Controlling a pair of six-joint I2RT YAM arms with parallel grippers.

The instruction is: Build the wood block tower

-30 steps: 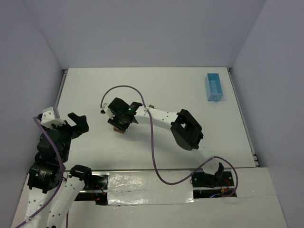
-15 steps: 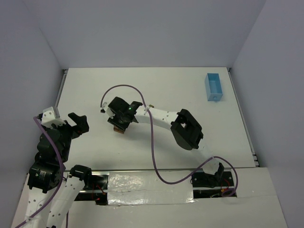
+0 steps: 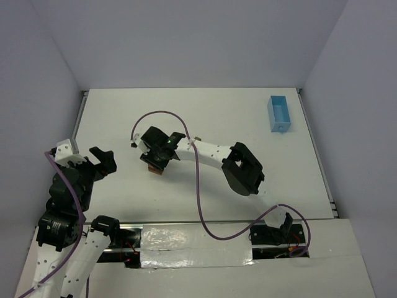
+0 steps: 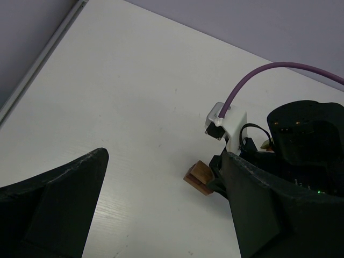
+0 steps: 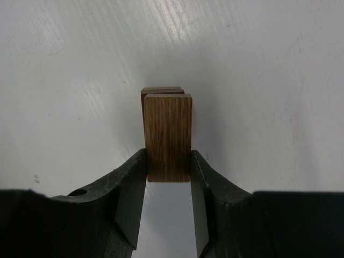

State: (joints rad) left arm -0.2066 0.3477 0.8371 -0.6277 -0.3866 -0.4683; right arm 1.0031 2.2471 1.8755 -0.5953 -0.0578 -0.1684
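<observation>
My right gripper point(image 3: 154, 165) is shut on a brown wood block point(image 5: 167, 137), its fingers point(image 5: 131, 185) pressing both long sides. The block stands directly over two darker, reddish blocks stacked on the white table; only those blocks' far edges show. I cannot tell whether the held block touches them. The three blocks show as a small brown stack in the left wrist view point(image 4: 198, 177) and under the gripper in the top view point(image 3: 153, 169). My left gripper point(image 3: 102, 162) is open and empty at the left, well apart from the stack.
A light-blue tray point(image 3: 279, 113) lies at the far right of the table. A small tan piece point(image 3: 197, 139) sits beside the right arm's forearm. A purple cable point(image 3: 200, 186) loops over the table's middle.
</observation>
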